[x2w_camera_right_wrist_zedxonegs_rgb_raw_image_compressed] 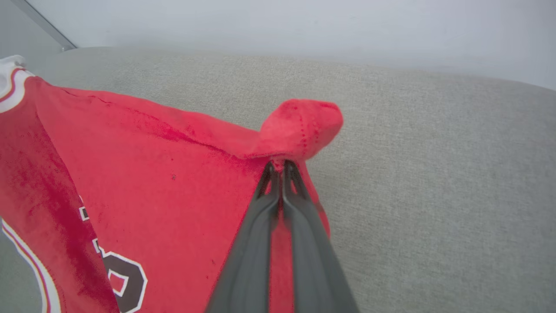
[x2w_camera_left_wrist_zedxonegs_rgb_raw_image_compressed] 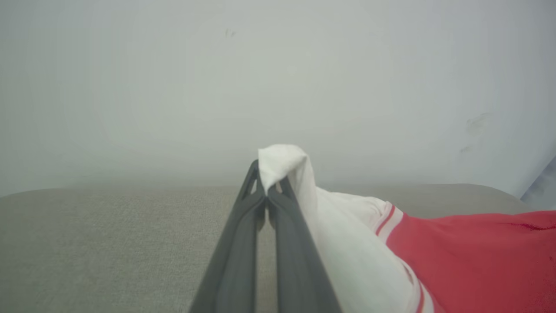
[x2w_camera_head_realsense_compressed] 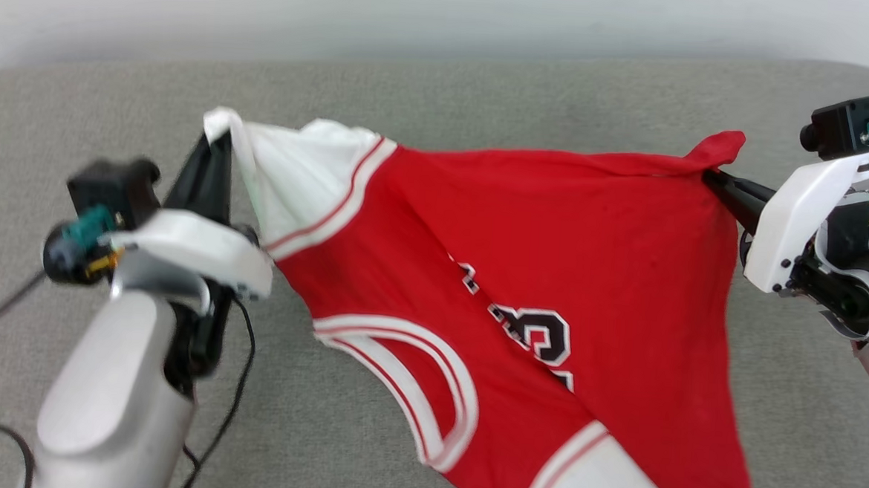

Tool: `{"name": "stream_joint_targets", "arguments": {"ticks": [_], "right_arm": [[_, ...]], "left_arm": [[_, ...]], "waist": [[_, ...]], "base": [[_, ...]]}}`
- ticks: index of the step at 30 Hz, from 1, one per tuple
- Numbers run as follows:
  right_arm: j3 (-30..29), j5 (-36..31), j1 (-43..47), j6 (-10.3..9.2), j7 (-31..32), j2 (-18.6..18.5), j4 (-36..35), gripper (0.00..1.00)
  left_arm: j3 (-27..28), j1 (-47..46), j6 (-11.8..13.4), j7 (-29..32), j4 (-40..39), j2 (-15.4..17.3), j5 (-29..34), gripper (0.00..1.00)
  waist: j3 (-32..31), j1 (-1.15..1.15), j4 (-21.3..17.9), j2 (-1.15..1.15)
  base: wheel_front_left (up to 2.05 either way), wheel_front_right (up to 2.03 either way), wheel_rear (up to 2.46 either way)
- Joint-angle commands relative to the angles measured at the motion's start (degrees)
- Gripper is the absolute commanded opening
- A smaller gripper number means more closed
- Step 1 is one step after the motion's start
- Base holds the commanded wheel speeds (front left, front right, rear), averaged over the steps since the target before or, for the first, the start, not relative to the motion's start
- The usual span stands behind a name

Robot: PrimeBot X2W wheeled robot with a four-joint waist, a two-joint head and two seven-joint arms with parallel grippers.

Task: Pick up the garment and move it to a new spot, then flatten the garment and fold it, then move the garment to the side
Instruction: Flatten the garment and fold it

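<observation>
The left hand [x2w_camera_head_realsense_compressed: 219, 140] is clamped shut, its two dark fingers pinching a bunched fold of the white sleeve [x2w_camera_left_wrist_zedxonegs_rgb_raw_image_compressed: 282, 161] right at the tips. The right hand [x2w_camera_head_realsense_compressed: 710, 177] is likewise closed tight. It grips a red hemmed corner [x2w_camera_right_wrist_zedxonegs_rgb_raw_image_compressed: 300, 126] that pokes out past its tips as a small stitched flap.

Between these two grips the garment [x2w_camera_head_realsense_compressed: 554, 228], a red T-shirt, is stretched side to side. Its upper edge runs nearly level from one hand to the other and is pulled fairly taut, so the long axis lies across the robot's front. Neither arm is nearer, since each holds one end.

From that edge the cloth sags down and toward the robot. It tapers to a point at the lower right of the head view, where the second white sleeve [x2w_camera_head_realsense_compressed: 601, 479] hangs. The banded neckline [x2w_camera_head_realsense_compressed: 412, 380] and a black-and-white printed number [x2w_camera_head_realsense_compressed: 545, 333] face upward on the slack middle.

Below and beyond lies a grey woven cushion surface [x2w_camera_head_realsense_compressed: 487, 90], backed by a pale wall [x2w_camera_head_realsense_compressed: 417, 12]. Whether the hanging lower part touches that surface cannot be told.

By my reading the shirt is lifted and in carriage. Laying it flat will depend on keeping the two hands apart along this same line while lowering.
</observation>
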Motion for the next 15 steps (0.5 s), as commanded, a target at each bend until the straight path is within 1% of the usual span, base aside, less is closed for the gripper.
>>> {"name": "stream_joint_targets", "arguments": {"ticks": [1,4,8,11,15], "right_arm": [[-0.4,-0.7,-0.8,-0.04,-0.5,1.1,1.5,0.00],[-0.7,-2.0,-2.8,-0.04,-0.6,2.8,4.2,0.00],[-1.5,-3.7,-7.0,-0.04,-1.6,4.8,7.5,0.00],[-2.0,-5.0,-11.1,-0.04,-2.9,6.0,9.6,0.00],[-3.3,-6.3,-17.8,-0.04,-5.2,6.9,11.5,0.00]], "left_arm": [[0.3,-3.6,-0.4,1.0,2.4,0.3,-0.4,0.00],[-0.2,-9.6,-1.4,3.4,8.0,0.1,-0.8,0.00],[-0.9,-18.8,-2.5,5.6,15.9,0.0,-0.4,0.00],[-1.1,-26.1,-2.8,6.1,21.2,0.1,0.4,0.00],[-0.9,-36.5,-2.3,5.6,26.2,0.7,1.6,0.00]], "waist": [[-2.1,0.00,-1.6,0.00],[-3.0,0.00,-2.2,0.00],[-2.6,0.00,-2.6,0.00],[-1.1,0.00,-2.7,0.00],[2.2,0.00,-2.8,0.00]], "base": [[0.00,0.00,0.00],[0.00,0.00,0.00],[0.00,0.00,0.00],[0.00,0.00,0.00],[0.00,0.00,0.00]]}}
